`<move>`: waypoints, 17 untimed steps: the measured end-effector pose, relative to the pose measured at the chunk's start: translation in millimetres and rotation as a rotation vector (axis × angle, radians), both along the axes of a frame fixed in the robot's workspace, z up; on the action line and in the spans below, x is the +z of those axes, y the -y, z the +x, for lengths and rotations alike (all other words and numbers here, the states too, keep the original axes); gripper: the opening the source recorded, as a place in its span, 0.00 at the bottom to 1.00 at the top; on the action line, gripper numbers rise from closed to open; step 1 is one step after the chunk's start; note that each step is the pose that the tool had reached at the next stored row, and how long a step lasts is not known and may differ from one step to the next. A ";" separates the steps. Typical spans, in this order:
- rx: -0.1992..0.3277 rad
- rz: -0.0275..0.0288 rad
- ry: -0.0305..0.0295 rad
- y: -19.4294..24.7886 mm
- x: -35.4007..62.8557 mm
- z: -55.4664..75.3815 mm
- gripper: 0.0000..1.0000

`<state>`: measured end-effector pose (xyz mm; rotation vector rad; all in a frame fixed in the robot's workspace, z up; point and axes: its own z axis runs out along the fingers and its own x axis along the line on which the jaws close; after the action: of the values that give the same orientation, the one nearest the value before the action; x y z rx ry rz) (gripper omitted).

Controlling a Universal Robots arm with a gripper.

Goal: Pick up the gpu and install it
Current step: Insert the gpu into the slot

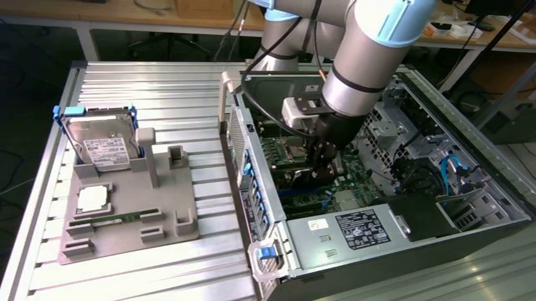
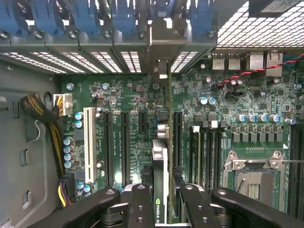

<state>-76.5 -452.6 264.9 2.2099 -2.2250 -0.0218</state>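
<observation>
Over the motherboard (image 2: 128,95), the end effector (image 2: 164,199) grips the gpu (image 2: 161,156) edge-on between its fingers (image 2: 140,204).

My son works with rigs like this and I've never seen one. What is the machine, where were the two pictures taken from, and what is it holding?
It is a jointed robot arm with a pincer at its tip. One picture comes from a camera off the arm, looking down on a metal table; the other from a camera on the wrist, looking past the pincer. An open computer case lies on the table, with the arm reaching in. At the exterior view's left, a grey holder carries a hard drive, a RAM stick and a processor chip. The pincer grips the gpu, a graphics card seen edge-on in the wrist view, over the motherboard.
</observation>
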 end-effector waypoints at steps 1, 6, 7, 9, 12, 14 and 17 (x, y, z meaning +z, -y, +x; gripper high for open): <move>0.000 -0.0002 -0.0001 0.0 -0.8 0.0 0.27; 0.000 0.0001 0.0001 0.0 -4.4 -1.4 0.27; 0.000 0.0003 0.0002 0.1 -4.9 -1.4 0.27; -0.001 0.0003 0.0002 0.1 -5.0 -1.5 0.27; -0.002 0.0023 0.0011 0.4 -2.6 -1.6 0.27; -0.003 0.0003 0.0000 0.6 1.8 -1.5 0.27; -0.003 -0.0006 0.0000 0.7 1.6 -1.5 0.27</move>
<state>-78.0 -453.3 266.4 2.2061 -2.2281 -0.0212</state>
